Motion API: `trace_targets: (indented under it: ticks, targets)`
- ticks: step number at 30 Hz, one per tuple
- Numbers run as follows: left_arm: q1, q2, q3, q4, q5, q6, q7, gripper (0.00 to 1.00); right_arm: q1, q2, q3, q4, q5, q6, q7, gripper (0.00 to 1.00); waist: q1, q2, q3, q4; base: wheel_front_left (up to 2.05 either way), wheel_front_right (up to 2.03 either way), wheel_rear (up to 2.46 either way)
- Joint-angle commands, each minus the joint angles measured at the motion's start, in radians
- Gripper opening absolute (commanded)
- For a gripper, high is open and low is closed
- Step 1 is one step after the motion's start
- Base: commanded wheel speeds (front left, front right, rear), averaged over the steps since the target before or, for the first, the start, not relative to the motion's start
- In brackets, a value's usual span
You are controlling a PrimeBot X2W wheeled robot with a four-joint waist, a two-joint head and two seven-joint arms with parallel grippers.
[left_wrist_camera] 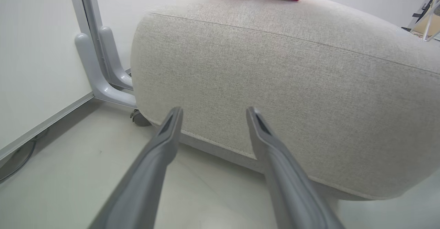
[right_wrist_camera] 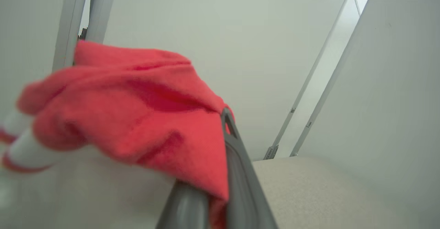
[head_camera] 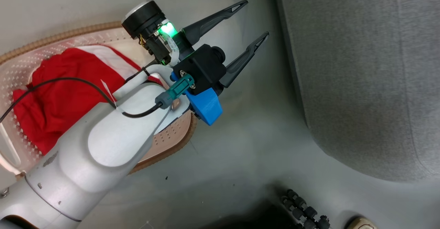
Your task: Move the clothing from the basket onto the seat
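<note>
Seat (head_camera: 361, 84): large grey fabric cushion with rounded edges and a stitched seam, standing on the pale floor (head_camera: 247, 146), well apart from the basket.
Basket (head_camera: 68, 34): cream perforated plastic with a brown woven rim, on the floor under the left forearm.
First red garment (head_camera: 62, 95): white-striped, crumpled inside the basket.
Second red garment (right_wrist_camera: 130, 119): white-banded, bunched in the air above the seat and pinched at one edge.
Left gripper (head_camera: 256, 18): holds nothing, fingers (left_wrist_camera: 165, 143) spread wide, over the floor between basket and seat, pointing at the seat's side.
Right gripper (right_wrist_camera: 220, 126): fingers pressed together on the second red garment.
</note>
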Motion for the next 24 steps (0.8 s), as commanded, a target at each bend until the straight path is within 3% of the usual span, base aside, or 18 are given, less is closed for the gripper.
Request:
trace_targets:
  ticks: [1,9,15,16,17,24]
  targets:
    - [-0.015,0.01,-0.001,-0.008,0.006,0.006,0.001,1.0,0.008,0.02,-0.007,0.025,-0.016,-0.001,-0.001,0.0,-0.0003,0.0,0.028,0.015,0.0,0.0,0.0]
    - [-0.021,0.019,-0.004,-0.015,0.002,0.01,0.001,1.0,0.084,0.103,-0.03,0.14,-0.062,-0.001,-0.001,0.0,-0.0003,0.0,0.041,0.026,0.0,0.0,0.0]
    - [-0.019,0.024,-0.008,-0.016,-0.005,0.015,-0.001,1.0,0.121,0.121,-0.029,0.189,-0.075,-0.001,-0.001,0.0,-0.0003,0.0,0.026,0.03,0.0,0.0,0.0]
    - [-0.017,0.024,-0.009,-0.014,-0.006,0.016,-0.003,1.0,0.126,0.12,-0.029,0.19,-0.075,-0.001,-0.001,0.34,-0.0003,0.0,0.021,0.031,0.0,0.0,0.0]
    - [-0.014,0.025,-0.009,-0.011,-0.008,0.017,-0.006,1.0,0.131,0.12,-0.029,0.186,-0.077,-0.001,-0.001,0.98,-0.0003,0.0,0.015,0.032,0.0,0.0,0.0]
    - [0.014,0.01,-0.007,0.009,-0.023,0.027,-0.033,1.0,0.233,0.136,-0.012,0.114,-0.063,-0.001,-0.001,1.0,-0.0003,0.0,-0.057,0.042,0.0,0.0,0.0]
